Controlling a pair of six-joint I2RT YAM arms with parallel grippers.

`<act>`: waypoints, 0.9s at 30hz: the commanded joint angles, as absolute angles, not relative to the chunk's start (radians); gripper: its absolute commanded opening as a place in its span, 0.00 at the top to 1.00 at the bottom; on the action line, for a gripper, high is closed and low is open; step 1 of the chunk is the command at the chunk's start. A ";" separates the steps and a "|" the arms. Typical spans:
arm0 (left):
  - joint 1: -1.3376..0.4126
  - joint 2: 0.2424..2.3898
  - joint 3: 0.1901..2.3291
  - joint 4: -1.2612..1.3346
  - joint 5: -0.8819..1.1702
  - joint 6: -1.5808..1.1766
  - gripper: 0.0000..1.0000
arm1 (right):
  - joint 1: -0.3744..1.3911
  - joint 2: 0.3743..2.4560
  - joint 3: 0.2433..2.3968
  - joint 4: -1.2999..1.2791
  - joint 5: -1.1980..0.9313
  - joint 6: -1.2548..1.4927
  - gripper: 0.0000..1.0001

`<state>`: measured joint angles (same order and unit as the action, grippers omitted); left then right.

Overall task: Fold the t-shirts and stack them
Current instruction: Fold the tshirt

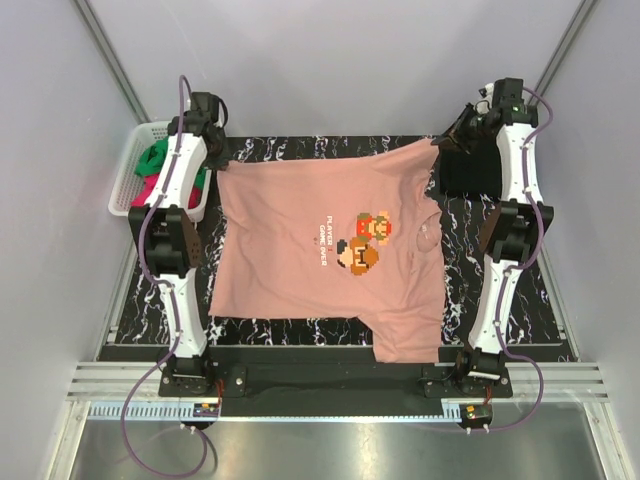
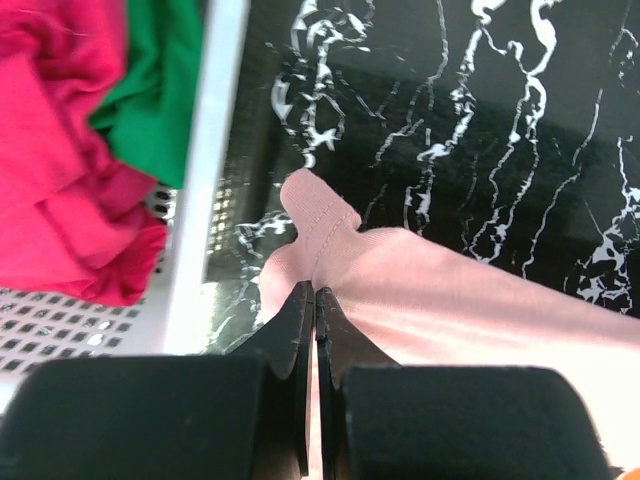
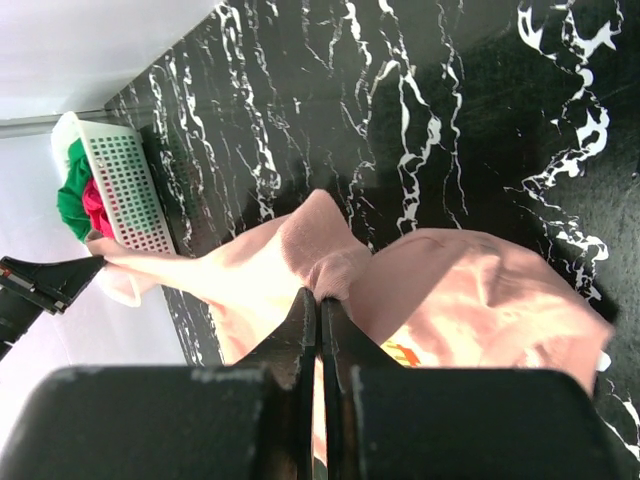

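Observation:
The salmon-pink t-shirt (image 1: 310,250) lies spread, print up, on the black marble table (image 1: 330,325). Its pixel-art figure (image 1: 365,240) and white text face up. My left gripper (image 1: 212,165) is shut on the shirt's far left corner, seen pinched in the left wrist view (image 2: 314,290), with pink cloth (image 2: 450,300) trailing right. My right gripper (image 1: 441,144) is shut on the far right corner, seen in the right wrist view (image 3: 319,297), cloth (image 3: 470,300) bunched at the tips. Both held corners are lifted well off the table.
A white basket (image 1: 128,165) at the far left holds a green tee (image 1: 152,155) and a magenta-red tee (image 1: 150,188); its rim (image 2: 200,180) is close beside my left gripper. A black folded tee (image 1: 468,172) lies at the far right under my right arm.

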<state>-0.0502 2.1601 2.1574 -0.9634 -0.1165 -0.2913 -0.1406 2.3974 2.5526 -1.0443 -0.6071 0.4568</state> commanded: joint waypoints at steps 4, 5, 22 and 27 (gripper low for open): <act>-0.009 2.085 2.174 -0.942 -0.157 -0.264 1.00 | -0.156 2.298 2.600 -1.029 -0.598 0.451 1.00; -0.008 2.085 2.175 -0.942 -0.149 -0.267 1.00 | -0.158 2.299 2.599 -1.028 -0.603 0.456 1.00; -0.017 2.089 2.181 -0.933 -0.058 -0.272 1.00 | -0.158 2.295 2.579 -1.015 -0.634 0.466 1.00; -0.058 2.036 2.102 -0.913 -0.087 -0.268 1.00 | -0.158 2.272 2.563 -1.019 -0.624 0.466 1.00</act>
